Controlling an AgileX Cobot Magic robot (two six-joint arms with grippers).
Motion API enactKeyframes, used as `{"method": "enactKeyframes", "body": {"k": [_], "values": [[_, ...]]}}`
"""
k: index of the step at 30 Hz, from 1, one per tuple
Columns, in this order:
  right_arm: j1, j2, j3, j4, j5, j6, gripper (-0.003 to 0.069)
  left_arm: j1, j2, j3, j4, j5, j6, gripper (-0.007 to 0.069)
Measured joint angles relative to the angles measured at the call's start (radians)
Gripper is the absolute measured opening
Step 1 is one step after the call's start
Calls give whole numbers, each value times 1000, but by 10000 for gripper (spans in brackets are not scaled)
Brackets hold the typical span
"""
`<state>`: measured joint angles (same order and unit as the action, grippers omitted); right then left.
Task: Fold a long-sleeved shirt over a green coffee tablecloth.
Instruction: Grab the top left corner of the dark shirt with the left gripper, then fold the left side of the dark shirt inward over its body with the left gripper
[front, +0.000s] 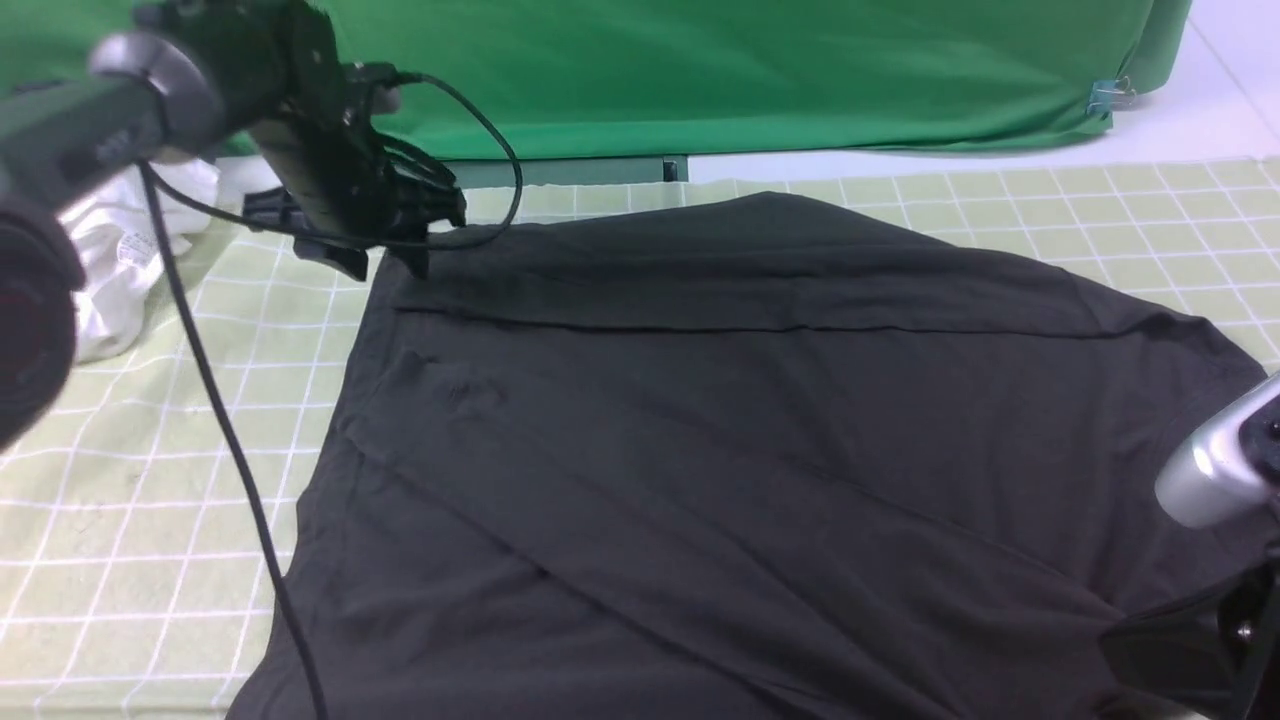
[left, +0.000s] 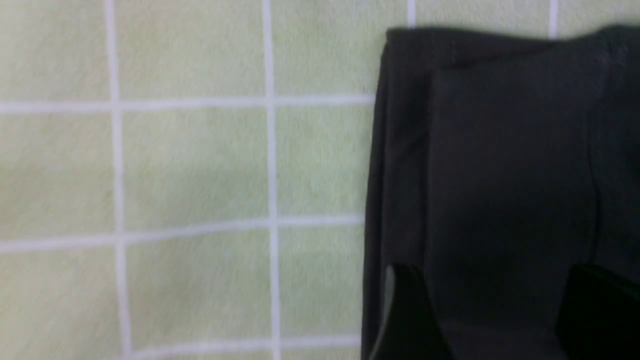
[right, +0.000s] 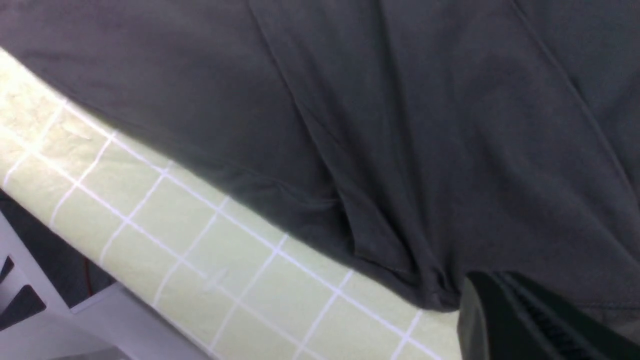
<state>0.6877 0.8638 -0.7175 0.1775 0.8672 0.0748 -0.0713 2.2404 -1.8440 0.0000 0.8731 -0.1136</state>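
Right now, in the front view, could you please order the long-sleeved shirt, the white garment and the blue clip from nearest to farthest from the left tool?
From the left tool:
1. long-sleeved shirt, its far-left corner directly beneath the tool.
2. white garment, at the left edge.
3. blue clip, far right, on the green backdrop.

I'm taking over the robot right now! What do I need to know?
Left tool: open, holding nothing, over the far left corner of the black long-sleeved cotton shirt.
Right tool: shut, holding nothing, above the shirt.
The shirt lies spread on the pale yellow-green grid-lined tablecloth.
Done: one flap is folded across the far part.
Left: the shirt is wide and needs more folds, probably starting from the far left corner.
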Motion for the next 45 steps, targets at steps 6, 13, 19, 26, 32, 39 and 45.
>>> {"method": "enactKeyframes", "body": {"k": [6,13,19,26,32,39,45], "values": [[0,0,0,0,0,15,-3,0,43,-2,0,-38,0,428],[0,1,0,0,0,21,-3,0,51,-5,-12,-33,-2,241],[0,1,0,-5,-7,22,-2,0,51,-7,-35,-21,22,34],[0,1,0,-9,-11,22,-2,0,5,-7,-35,13,54,32],[0,1,0,-9,-15,22,-2,0,-18,-7,-13,18,81,45],[0,1,0,-9,-15,22,-2,0,-18,-7,-5,27,114,64],[0,1,0,-9,-18,22,-2,0,-13,-7,0,9,114,176]]}}
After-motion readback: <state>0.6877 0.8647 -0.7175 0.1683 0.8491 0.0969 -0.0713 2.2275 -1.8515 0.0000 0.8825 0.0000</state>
